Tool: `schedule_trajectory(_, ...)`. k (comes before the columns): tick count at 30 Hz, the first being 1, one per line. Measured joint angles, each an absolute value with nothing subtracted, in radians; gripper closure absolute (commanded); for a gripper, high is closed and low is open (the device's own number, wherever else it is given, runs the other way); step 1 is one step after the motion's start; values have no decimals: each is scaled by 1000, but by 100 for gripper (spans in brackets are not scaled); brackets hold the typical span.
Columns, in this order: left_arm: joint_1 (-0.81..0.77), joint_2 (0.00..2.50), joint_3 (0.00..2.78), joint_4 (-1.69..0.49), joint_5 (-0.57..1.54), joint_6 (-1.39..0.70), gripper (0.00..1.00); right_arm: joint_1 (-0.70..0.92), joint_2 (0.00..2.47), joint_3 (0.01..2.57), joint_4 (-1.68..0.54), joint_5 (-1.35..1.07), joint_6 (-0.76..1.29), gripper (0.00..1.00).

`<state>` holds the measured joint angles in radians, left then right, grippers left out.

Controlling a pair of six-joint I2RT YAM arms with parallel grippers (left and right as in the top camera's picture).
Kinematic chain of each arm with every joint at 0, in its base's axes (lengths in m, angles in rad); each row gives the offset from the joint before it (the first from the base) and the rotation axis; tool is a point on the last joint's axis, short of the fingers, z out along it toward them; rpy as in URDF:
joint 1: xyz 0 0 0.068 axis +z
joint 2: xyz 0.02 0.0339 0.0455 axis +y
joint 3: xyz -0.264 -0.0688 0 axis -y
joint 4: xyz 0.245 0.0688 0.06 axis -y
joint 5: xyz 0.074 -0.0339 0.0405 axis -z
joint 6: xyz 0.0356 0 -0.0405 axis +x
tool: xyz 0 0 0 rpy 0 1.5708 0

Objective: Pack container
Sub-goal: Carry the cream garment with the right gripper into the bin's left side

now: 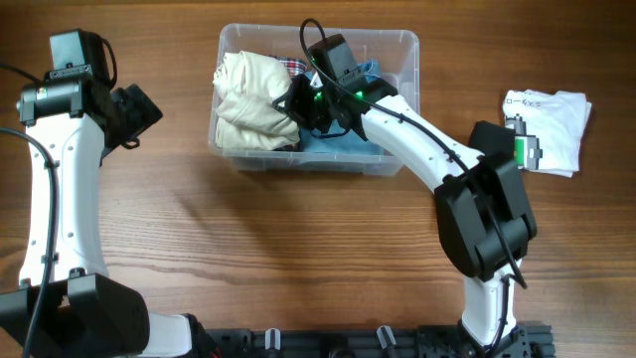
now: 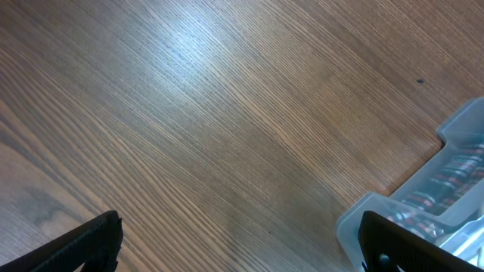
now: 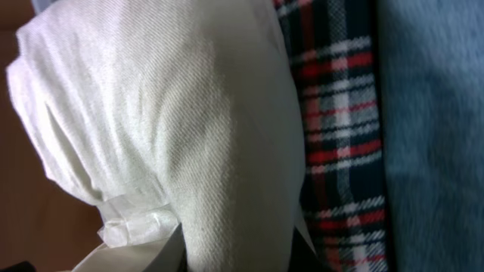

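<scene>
At the table's far middle: the container (image 1: 409, 60) sits flat on the wooden table (image 1: 298, 259), open at the top, its long sides running left to right.
Container contents: a cream garment (image 1: 248, 94) is bundled at the left end, a plaid cloth (image 1: 294, 68) shows by the far wall, and a blue cloth (image 1: 343, 149) lies along the near wall.
Right gripper (image 1: 298, 104): reaches down inside the container, at the cream garment's right edge.
Right claw: cannot tell whether it is apart or together. Its wrist camera shows almost only cloth: cream garment (image 3: 174, 113), plaid (image 3: 333, 136) and blue (image 3: 431, 113) side by side.
Left gripper (image 2: 240, 234): hangs over bare wood to the left of the container, clear of it.
Left claw: spread wide, nothing between the fingers (image 2: 91, 242); a container corner (image 2: 454, 151) shows near the right finger.
White T-shirt (image 1: 547, 124): lies folded on the table, right of the container and apart from it.
</scene>
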<state>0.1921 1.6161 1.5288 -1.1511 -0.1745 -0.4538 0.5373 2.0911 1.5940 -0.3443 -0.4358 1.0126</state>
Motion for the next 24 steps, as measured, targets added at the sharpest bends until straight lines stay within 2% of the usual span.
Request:
schedule_trajectory(8, 192, 1616, 1529, -1151, -175, -454, 0, 469, 2091, 1594, -283, -399, 981, 96)
schedule_trajectory(11, 192, 1616, 1529, -1151, -175, -454, 0, 454, 2091, 1594, -305, -397, 978, 84)
schedule_trajectory(17, 192, 1616, 1529, -1151, -175, -454, 0, 487, 2091, 1594, -334, -345, 945, 80)
schedule_trajectory(21, 192, 1616, 1529, -1151, -175, -454, 0, 515, 2091, 1594, -355, -305, 903, 62)
schedule_trajectory(24, 192, 1616, 1529, -1151, -175, -454, 0, 521, 2090, 1594, -362, -306, 856, 59)
